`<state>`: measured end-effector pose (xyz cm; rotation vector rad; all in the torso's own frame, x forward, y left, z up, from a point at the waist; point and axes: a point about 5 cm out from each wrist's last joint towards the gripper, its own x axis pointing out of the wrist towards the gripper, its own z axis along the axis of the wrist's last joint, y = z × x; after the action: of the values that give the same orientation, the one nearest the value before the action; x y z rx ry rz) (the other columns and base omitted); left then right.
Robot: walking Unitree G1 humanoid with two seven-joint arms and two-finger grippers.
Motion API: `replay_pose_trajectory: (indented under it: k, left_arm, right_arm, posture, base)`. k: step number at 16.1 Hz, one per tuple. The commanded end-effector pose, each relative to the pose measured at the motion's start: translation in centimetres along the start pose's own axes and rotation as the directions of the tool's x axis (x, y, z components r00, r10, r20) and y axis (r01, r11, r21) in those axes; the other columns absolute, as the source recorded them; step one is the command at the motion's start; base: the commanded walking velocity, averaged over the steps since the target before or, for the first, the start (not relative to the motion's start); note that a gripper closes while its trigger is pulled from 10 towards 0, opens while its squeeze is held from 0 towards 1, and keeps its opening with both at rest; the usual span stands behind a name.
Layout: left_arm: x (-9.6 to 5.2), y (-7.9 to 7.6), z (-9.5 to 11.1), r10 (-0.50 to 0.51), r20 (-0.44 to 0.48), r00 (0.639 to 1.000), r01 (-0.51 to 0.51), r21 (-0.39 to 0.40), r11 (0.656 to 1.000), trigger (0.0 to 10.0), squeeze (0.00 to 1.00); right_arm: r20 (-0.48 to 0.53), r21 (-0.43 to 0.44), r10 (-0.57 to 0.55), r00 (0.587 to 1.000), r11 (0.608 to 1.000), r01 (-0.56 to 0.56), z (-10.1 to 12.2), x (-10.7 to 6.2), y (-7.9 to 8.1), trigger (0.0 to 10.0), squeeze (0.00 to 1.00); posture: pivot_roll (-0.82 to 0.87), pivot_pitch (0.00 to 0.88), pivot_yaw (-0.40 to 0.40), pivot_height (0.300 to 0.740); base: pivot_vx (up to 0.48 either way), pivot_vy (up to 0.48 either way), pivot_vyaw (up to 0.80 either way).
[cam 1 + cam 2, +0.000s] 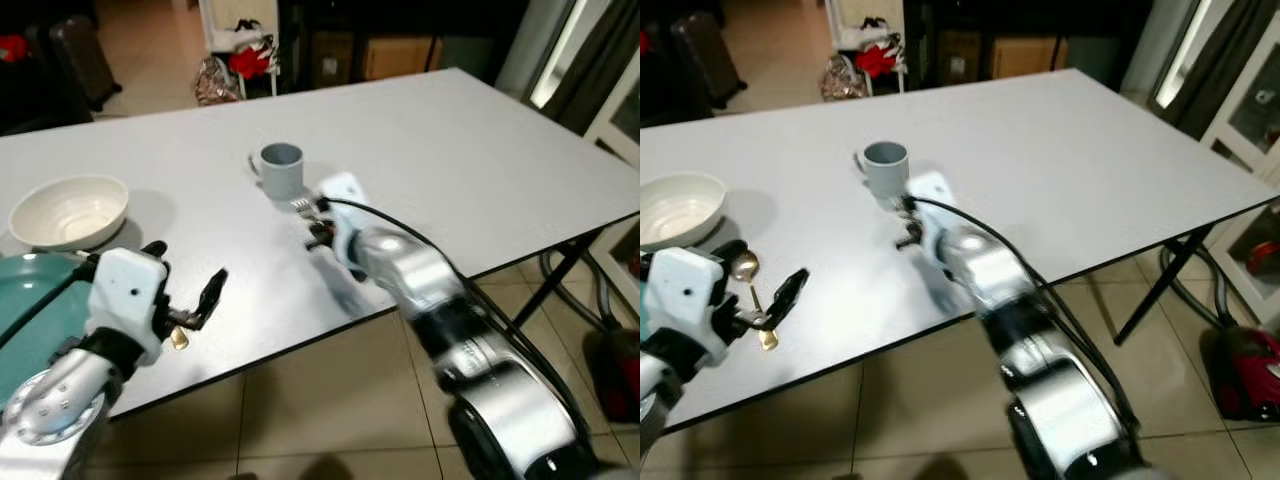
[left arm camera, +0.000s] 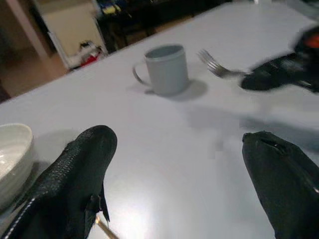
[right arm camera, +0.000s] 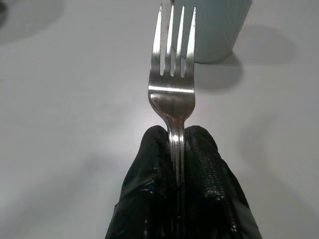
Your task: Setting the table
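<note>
One silver metal fork (image 3: pixel 172 87) clamped in right end effector (image 3: pixel 178 149) beside one grey mug (image 1: pixel 281 169). Left end effector (image 2: pixel 179 169) spread wide, empty, over white worktop (image 1: pixel 480 150). One white ceramic bowl (image 1: pixel 68 211), one gold spoon (image 1: pixel 752 285), one teal plate (image 1: pixel 30 310).

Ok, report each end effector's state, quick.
Left end effector: open, holding nothing.
Right end effector: shut on the fork, beside the mug.
</note>
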<state>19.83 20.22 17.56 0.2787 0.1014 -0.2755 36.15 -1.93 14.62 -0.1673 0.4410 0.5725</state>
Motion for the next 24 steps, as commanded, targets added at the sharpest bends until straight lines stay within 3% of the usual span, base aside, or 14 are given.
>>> replay_pose_trajectory:
  k: [1, 5, 10, 13, 17, 19, 20, 24]
  left_arm:
    - [-0.3, 0.0, 0.2, -0.018, -0.003, 1.0, 0.018, 0.006, 1.0, 10.0, 0.0]
    - [-1.2, -0.8, 0.1, -0.092, -0.03, 0.995, 0.092, -0.008, 0.996, 10.0, 0.0]
    - [-1.5, -0.8, 0.2, -0.102, -0.036, 0.994, 0.102, -0.014, 0.995, 10.0, 0.0]
    - [-1.5, -0.9, 0.3, -0.102, -0.037, 0.994, 0.102, -0.012, 0.995, 10.0, 0.0]
    - [-1.5, -0.9, 0.3, -0.098, -0.042, 0.994, 0.098, -0.009, 0.995, 10.0, 0.0]
    - [-1.4, -0.9, 0.3, -0.095, -0.041, 0.995, 0.095, -0.008, 0.995, 10.0, 0.0]
    - [-1.4, -0.9, 0.3, -0.095, -0.041, 0.995, 0.094, -0.008, 0.996, 10.0, 0.0]
    - [-1.0, -0.9, 0.3, -0.095, -0.035, 0.995, 0.094, -0.012, 0.995, 10.0, 0.0]
  right_arm:
    - [-0.015, 0.012, -0.03, 0.999, 0.999, 0.03, -0.2, 0.3, -0.3, 10.0, 0.0]
    - [-0.079, 0.093, -0.033, 0.996, 0.995, 0.04, -0.1, 1.7, 2.6, 10.0, 0.0]
    - [-0.081, 0.142, -0.02, 0.997, 0.989, 0.031, 0.0, 2.4, 5.0, 10.0, 0.0]
    - [-0.063, 0.146, -0.012, 0.998, 0.989, 0.021, 0.2, 2.5, 5.8, 10.0, 0.0]
    - [-0.068, 0.063, 0.017, 0.998, 0.998, -0.013, -0.1, 2.7, 6.2, 10.0, 0.0]
    - [-0.087, 0.054, 0.001, 0.996, 0.999, 0.004, -0.7, 2.7, 5.8, 10.0, 0.71]
    - [-0.09, 0.053, -0.002, 0.996, 0.999, 0.007, -0.8, 2.7, 5.6, 10.0, 1.0]
    - [-0.08, 0.08, 0.004, 0.997, 0.997, 0.002, -0.7, 2.7, 5.2, 10.0, 1.0]
  posture:
    - [0.05, 0.083, -0.008, 0.74]
    - [0.06, 0.119, -0.011, 0.74]
    - [0.06, 0.135, -0.009, 0.74]
    - [0.06, 0.138, -0.011, 0.74]
    - [0.07, 0.137, -0.017, 0.74]
    - [0.07, 0.134, -0.015, 0.74]
    - [0.06, 0.134, -0.015, 0.74]
    - [0.05, 0.124, -0.01, 0.74]
  base:
    - [0.0, 0.0, 0.0]
    - [0.0, 0.0, 0.0]
    - [0.0, 0.0, 0.0]
    - [0.0, 0.0, 0.0]
    - [0.0, 0.0, 0.0]
    - [0.0, 0.0, 0.0]
    - [0.0, 0.0, 0.0]
    - [0.0, 0.0, 0.0]
